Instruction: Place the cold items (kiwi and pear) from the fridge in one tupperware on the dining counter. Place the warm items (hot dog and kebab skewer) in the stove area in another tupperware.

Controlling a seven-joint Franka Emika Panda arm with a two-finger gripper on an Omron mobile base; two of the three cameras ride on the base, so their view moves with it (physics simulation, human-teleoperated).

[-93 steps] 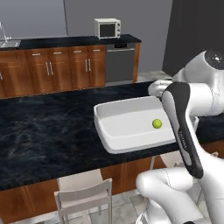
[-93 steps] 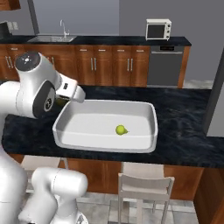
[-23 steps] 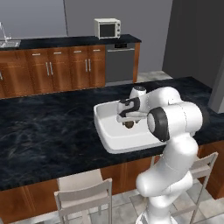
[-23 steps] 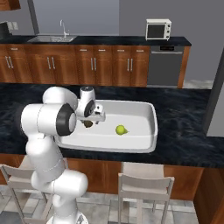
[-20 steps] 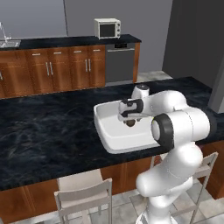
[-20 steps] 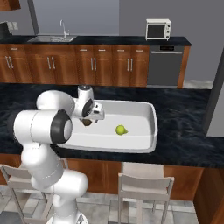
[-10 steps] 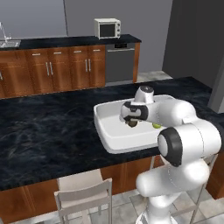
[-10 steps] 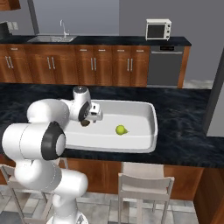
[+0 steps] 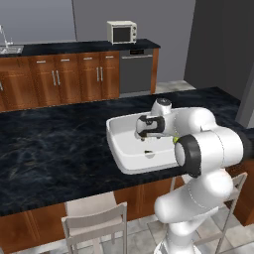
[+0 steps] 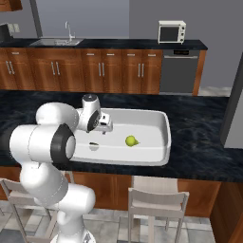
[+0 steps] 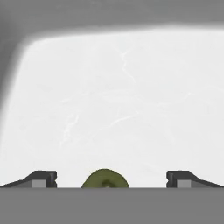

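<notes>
Our claw (image 11: 111, 177) hangs wide open just above the floor of the white tub (image 11: 122, 87), its two tips well apart and holding nothing. The kiwi (image 11: 105, 178) sits between them at 6 o'clock in the hand view, free of both tips. Half a second ago the claw was carrying a dark lump over the tub; now, in the right base view, the kiwi (image 10: 93, 146) rests on the tub floor below the claw (image 10: 105, 128). The pear (image 10: 131, 141) lies at its 3 o'clock, near but apart. We judge both cold items delivered, so this tub (image 10: 166, 142) on the dark bench (image 10: 199, 142) looks finished. The hot dog and skewer remain to be fetched.
</notes>
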